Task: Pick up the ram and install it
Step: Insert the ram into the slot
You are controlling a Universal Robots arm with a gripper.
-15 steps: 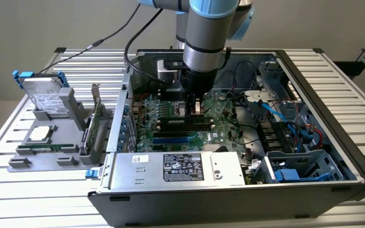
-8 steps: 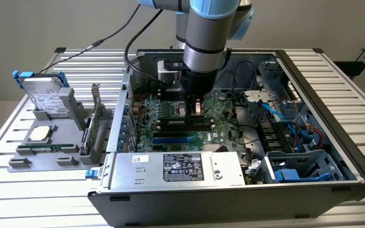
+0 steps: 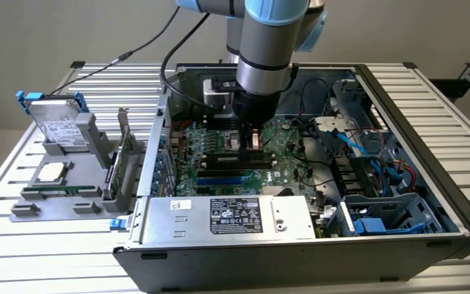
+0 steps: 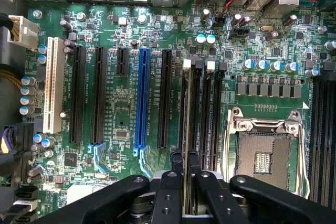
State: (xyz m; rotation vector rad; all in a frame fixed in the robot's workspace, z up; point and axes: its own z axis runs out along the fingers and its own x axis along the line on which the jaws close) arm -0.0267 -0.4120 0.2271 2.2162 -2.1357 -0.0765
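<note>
Over the one motherboard (image 4: 126, 124), the end effector (image 4: 185, 158) is clamped on the single ram (image 4: 187, 119) (seen edge-on).

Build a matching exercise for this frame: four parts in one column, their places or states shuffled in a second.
1. silver hard drive with blue clips
2. long blue expansion slot
3. thin green ram stick
4. square metal-framed processor socket

A. gripped edge-on in the tool
B. empty
C. on the grey rack outside the case
D. flanked by black slots

Pairs: 1-C, 2-D, 3-A, 4-B.
</note>
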